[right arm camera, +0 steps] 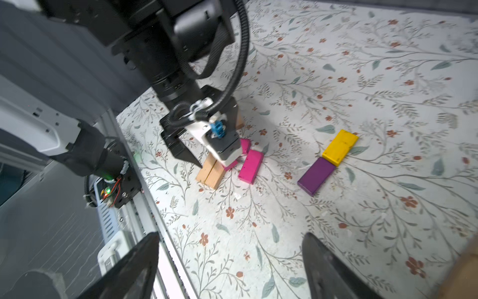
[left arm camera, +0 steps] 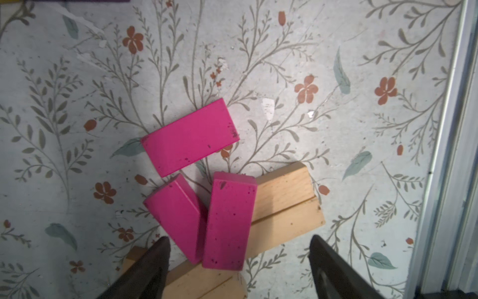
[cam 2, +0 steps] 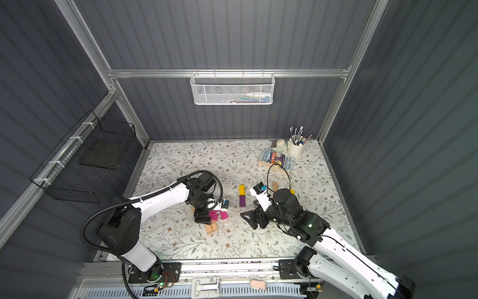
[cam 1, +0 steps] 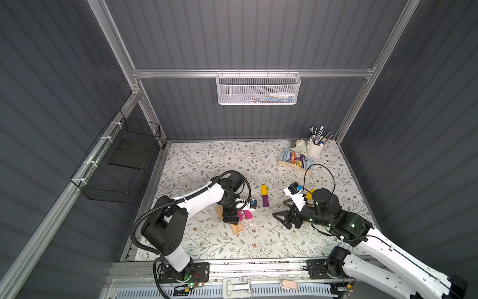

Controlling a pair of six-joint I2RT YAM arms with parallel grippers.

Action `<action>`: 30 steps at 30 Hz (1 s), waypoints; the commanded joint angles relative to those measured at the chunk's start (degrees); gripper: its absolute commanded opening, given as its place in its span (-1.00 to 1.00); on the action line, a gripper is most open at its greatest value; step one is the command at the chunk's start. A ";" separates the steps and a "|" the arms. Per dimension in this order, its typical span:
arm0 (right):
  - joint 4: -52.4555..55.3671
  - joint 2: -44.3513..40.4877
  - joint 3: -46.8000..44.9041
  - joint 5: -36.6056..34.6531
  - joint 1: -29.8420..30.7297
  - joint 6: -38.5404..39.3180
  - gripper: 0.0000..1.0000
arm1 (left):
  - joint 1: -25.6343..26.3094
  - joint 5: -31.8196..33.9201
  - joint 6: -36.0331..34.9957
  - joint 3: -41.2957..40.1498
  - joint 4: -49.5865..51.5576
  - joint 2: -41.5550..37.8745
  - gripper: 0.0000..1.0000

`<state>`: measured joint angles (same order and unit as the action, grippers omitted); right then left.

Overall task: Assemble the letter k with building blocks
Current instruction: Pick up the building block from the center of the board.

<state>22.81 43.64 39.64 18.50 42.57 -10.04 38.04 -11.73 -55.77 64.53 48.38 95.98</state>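
At the centre of a top view, the yellow block (cam 1: 263, 189) and purple block (cam 1: 265, 201) are laid end to end, touching, with their long axes in one line up the frame. Three magenta blocks (left arm camera: 190, 137) beside tan blocks (left arm camera: 284, 204) are shown fully only in the left wrist view, half hidden from above by the left gripper (left arm camera: 239, 237). Its jaws and those of the right gripper (right arm camera: 230, 234) are spread wide, empty.

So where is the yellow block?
In a top view the yellow block lies flat near the middle of the table, its near end touching the purple block.
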 commanded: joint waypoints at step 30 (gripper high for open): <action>-0.25 0.13 0.18 -6.37 0.12 -3.77 0.71 | -0.88 -9.63 7.69 4.87 -0.96 0.82 -0.39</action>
<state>23.59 45.12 39.64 19.22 42.57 -11.46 37.39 -15.07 -53.69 66.87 48.66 100.60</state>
